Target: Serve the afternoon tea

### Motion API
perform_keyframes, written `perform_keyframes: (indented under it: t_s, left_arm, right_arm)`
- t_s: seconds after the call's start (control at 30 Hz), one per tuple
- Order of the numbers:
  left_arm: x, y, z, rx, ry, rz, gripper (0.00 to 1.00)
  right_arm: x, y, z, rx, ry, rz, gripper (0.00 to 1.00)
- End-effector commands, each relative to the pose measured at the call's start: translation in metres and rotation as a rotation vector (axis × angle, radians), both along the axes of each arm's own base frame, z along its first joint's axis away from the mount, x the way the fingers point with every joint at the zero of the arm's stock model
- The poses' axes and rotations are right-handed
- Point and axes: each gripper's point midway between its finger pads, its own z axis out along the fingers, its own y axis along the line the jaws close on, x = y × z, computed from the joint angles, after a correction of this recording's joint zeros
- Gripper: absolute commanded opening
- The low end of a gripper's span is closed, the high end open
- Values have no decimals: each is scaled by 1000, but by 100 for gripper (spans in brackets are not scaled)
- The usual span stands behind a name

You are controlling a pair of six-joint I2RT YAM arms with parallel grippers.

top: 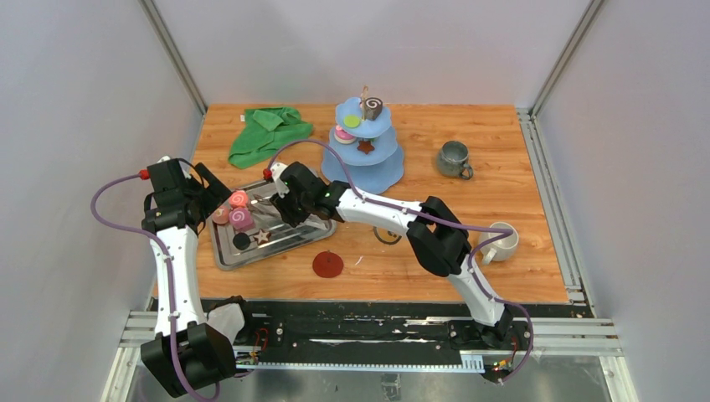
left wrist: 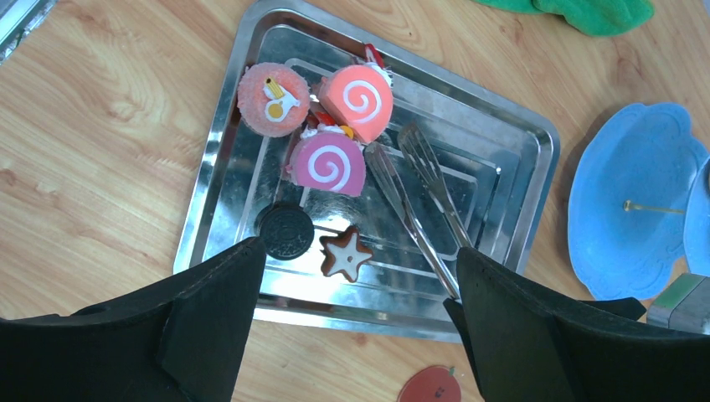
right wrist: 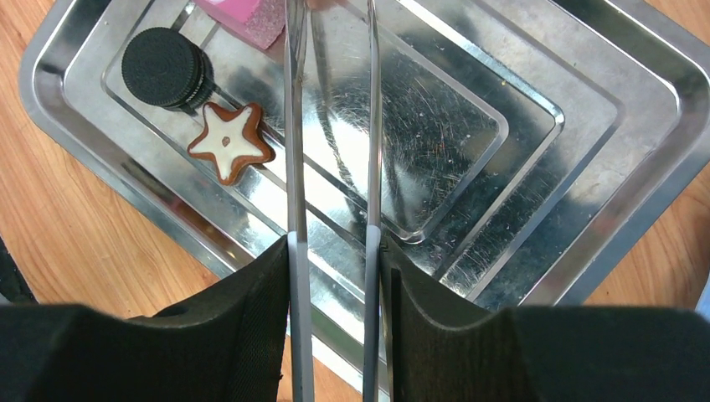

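My right gripper (right wrist: 335, 251) is shut on the grey handles of steel tongs (right wrist: 293, 167) and holds them low over the steel tray (top: 224, 261). The tong tips (left wrist: 393, 151) lie beside the pink swirl roll (left wrist: 326, 164), with nothing between them. A salmon swirl roll (left wrist: 358, 100), a pink round cake (left wrist: 272, 99), a black disc (left wrist: 285, 230) and a brown star (left wrist: 345, 254) also lie in the tray. My left gripper (left wrist: 358, 251) hangs open and empty above the tray's left end. The grey-green mug (top: 454, 158) and white mug (top: 501, 243) stand to the right.
A blue tiered stand (top: 365, 146) at the back centre carries a brown swirl roll, a green disc and a star. The green cloth (top: 268, 132) lies at the back left. A flat red apple disc (top: 327, 265) lies on the wood in front of the tray.
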Motion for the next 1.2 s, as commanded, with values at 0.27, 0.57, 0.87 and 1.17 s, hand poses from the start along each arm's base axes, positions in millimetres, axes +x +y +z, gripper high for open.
perform_keyframes:
  t_s: [0.27,0.57,0.87,1.17]
  left_arm:
    - [2,-1,8,15,-21,-21,89]
    - [2,-1,8,16,-20,-21,89]
    - [2,-2,7,15,-18,-22,89]
    - [1,-1,7,16,-18,-21,89]
  right_arm:
    - [-6,15,21,57,-18,42,41]
    - [-5,23,21,63,-24,44,43]
    - [4,27,17,46,-28,13,43]
    - [7,27,7,19,-19,-9,43]
